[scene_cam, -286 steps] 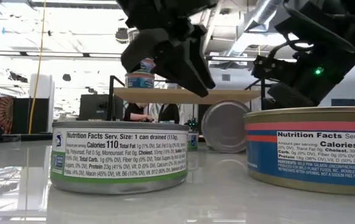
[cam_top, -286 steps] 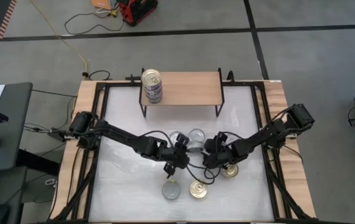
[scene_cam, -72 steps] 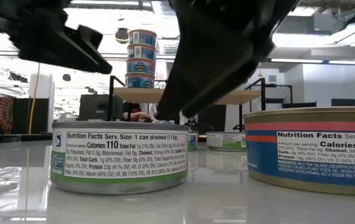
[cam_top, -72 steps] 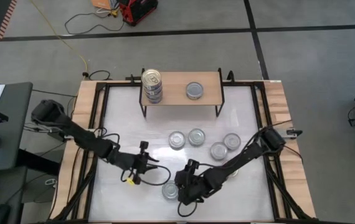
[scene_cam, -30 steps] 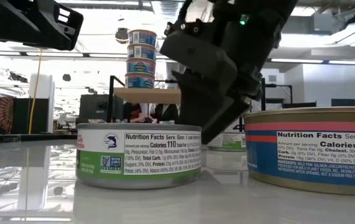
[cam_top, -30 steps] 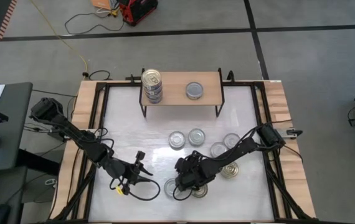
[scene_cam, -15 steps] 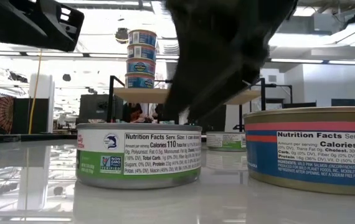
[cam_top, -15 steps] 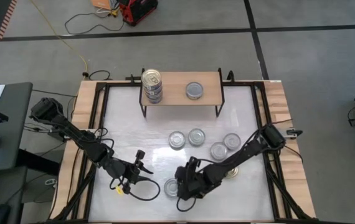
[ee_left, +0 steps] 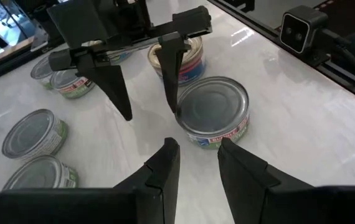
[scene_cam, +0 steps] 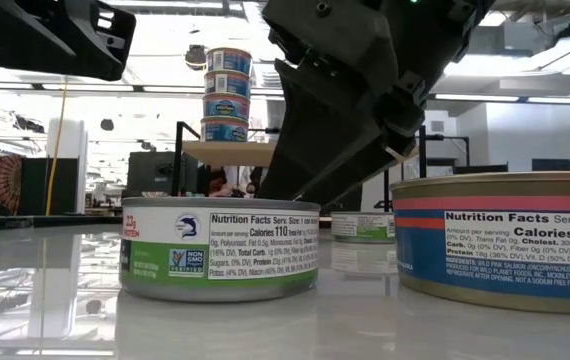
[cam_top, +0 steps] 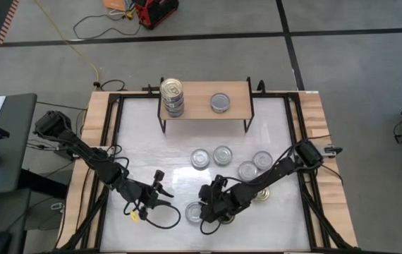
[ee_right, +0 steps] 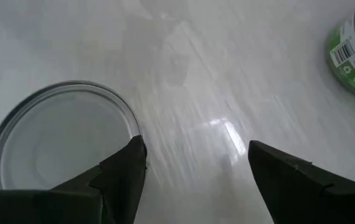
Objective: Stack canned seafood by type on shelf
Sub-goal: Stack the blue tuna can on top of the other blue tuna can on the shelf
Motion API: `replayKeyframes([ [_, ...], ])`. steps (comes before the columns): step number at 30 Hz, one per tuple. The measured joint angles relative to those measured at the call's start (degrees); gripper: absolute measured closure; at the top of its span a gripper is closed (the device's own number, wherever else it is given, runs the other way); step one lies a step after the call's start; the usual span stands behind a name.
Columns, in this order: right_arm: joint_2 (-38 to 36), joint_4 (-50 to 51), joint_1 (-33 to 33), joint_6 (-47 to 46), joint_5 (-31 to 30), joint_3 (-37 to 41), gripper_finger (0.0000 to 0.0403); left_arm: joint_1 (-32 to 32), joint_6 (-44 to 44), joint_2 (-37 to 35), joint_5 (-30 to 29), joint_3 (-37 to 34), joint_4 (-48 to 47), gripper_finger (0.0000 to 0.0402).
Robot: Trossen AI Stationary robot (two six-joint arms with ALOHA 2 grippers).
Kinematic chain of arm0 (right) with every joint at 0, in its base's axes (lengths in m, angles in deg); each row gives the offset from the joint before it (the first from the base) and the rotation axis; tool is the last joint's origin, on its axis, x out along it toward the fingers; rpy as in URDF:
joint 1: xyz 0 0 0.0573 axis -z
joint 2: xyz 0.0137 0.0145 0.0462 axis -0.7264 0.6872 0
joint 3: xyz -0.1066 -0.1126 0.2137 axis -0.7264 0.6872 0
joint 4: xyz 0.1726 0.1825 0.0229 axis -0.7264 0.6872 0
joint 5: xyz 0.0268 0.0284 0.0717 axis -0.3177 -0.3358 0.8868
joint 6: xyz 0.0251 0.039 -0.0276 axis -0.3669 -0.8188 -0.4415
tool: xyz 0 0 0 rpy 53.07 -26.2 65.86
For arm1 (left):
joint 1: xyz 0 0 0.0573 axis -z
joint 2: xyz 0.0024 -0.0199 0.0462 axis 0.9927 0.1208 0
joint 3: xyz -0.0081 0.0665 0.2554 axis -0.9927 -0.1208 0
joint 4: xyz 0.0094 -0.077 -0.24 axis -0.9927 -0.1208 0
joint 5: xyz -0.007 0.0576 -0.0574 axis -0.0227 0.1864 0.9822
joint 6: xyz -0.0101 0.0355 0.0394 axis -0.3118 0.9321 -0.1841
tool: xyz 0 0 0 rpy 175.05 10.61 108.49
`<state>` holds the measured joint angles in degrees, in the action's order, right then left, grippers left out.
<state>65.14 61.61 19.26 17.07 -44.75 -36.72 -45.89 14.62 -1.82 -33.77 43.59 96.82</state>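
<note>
A silver-topped can [cam_top: 195,212] with a green-edged label [scene_cam: 220,250] stands upright on the white table near the front edge. My right gripper [ee_right: 195,146] is open beside it, with bare table between its fingers and the can [ee_right: 53,137] outside them. My left gripper [ee_left: 197,146] hovers open to the left of the can [ee_left: 215,112], holding nothing. The shelf [cam_top: 236,93] at the far edge bears a stack of cans [cam_top: 172,95] and a single silver can [cam_top: 220,103]. My right gripper meets the silver can only with one finger [ee_left: 172,81]. That finger's tip stands at the can's top rim [ee_left: 180,115], on the side away from the table's front edge. The fingers slant down from the table's right. The can stands flat on the table.
Several silver cans [cam_top: 222,155] lie loose mid-table between the shelf and my grippers. A can with a red and blue label [scene_cam: 505,240] stands right of the silver can, partly under my right arm. A camera block [ee_left: 302,28] sits at the front edge.
My right gripper has moved to the silver can while staying open at the same width. The can has turned a little on the spot, its label shifting round. My left gripper has moved out to the left.
</note>
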Motion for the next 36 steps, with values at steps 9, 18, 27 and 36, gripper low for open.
replayKeyframes([
  [9,-3.93,6.37,0.76,1.28,-3.52,-0.31,0.0098,0.00,-0.32,0.00,-0.87,-0.02,-0.04,0.0300],
  [18,-13.20,21.10,-1.66,-5.47,8.08,-3.12,0.0098,0.00,-1.75,0.00,-0.08,-0.04,-0.53,0.0300],
  [27,-13.16,24.32,-2.82,-8.37,18.59,-2.54,0.0133,0.00,-0.68,0.00,-0.08,-0.04,0.83,0.0300],
  [36,-12.32,18.75,0.47,-7.61,27.32,2.29,0.0176,0.00,-0.22,0.00,0.15,-0.04,0.14,0.0300],
])
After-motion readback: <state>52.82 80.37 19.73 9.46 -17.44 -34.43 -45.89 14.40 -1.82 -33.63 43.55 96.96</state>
